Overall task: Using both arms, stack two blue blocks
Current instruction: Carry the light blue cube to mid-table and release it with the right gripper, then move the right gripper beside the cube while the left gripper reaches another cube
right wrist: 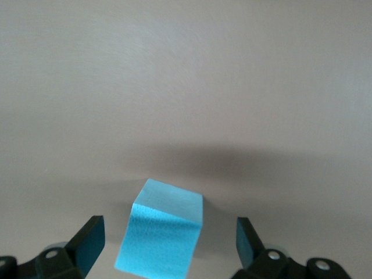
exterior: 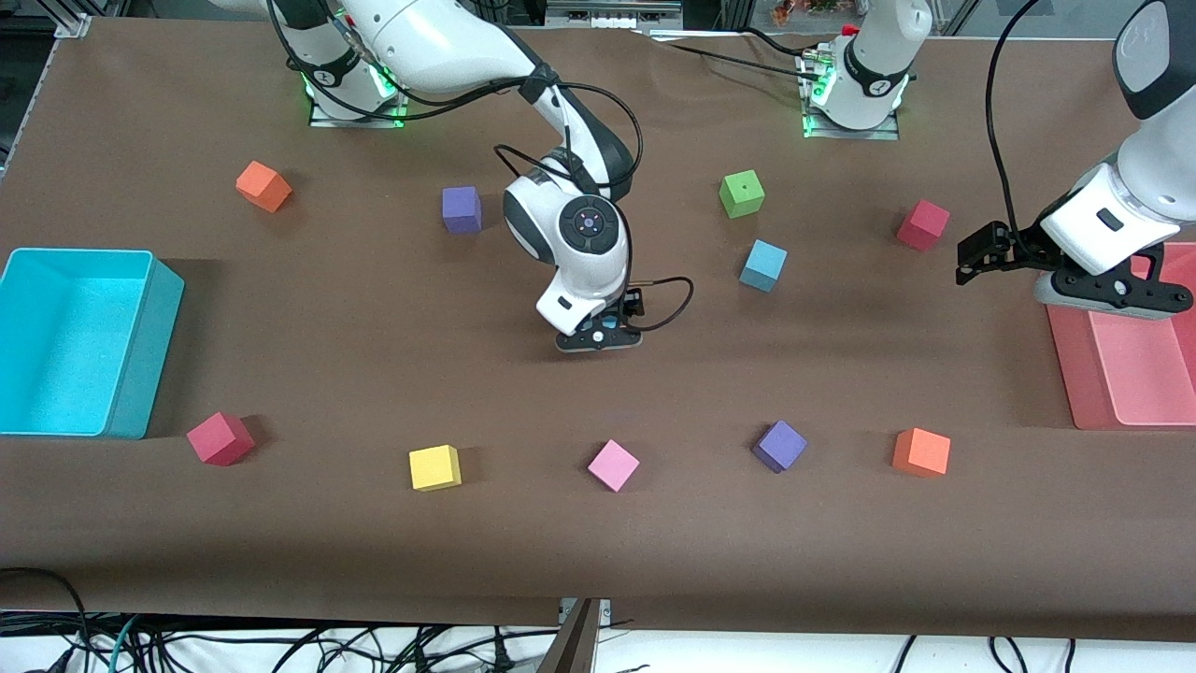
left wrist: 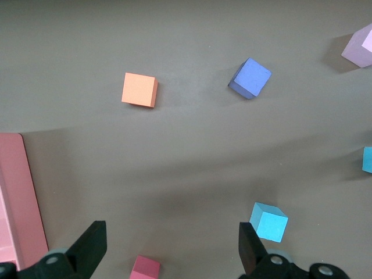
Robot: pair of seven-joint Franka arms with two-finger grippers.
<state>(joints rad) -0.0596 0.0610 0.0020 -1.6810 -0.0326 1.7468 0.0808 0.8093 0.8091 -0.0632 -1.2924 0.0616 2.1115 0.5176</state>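
Note:
One blue block (right wrist: pixel 163 238) sits on the brown table near its middle. My right gripper (exterior: pixel 601 335) is low over it and open, with a finger (right wrist: pixel 87 241) on each side and a gap to each. In the front view only a sliver of this block (exterior: pixel 609 322) shows under the hand. The second blue block (exterior: pixel 763 265) stands free, toward the left arm's end; it also shows in the left wrist view (left wrist: pixel 269 222). My left gripper (exterior: pixel 1112 297) hangs high by the pink tray, open and empty (left wrist: pixel 171 244).
A cyan bin (exterior: pixel 145 365) stands at the right arm's end and a pink tray (exterior: pixel 1065 365) at the left arm's end. Loose cubes: red (exterior: pixel 922 224), green (exterior: pixel 742 193), purple (exterior: pixel 462 208), orange (exterior: pixel 263 185); nearer the camera, red (exterior: pixel 220 437), yellow (exterior: pixel 434 467), pink (exterior: pixel 613 465), purple (exterior: pixel 779 445), orange (exterior: pixel 921 452).

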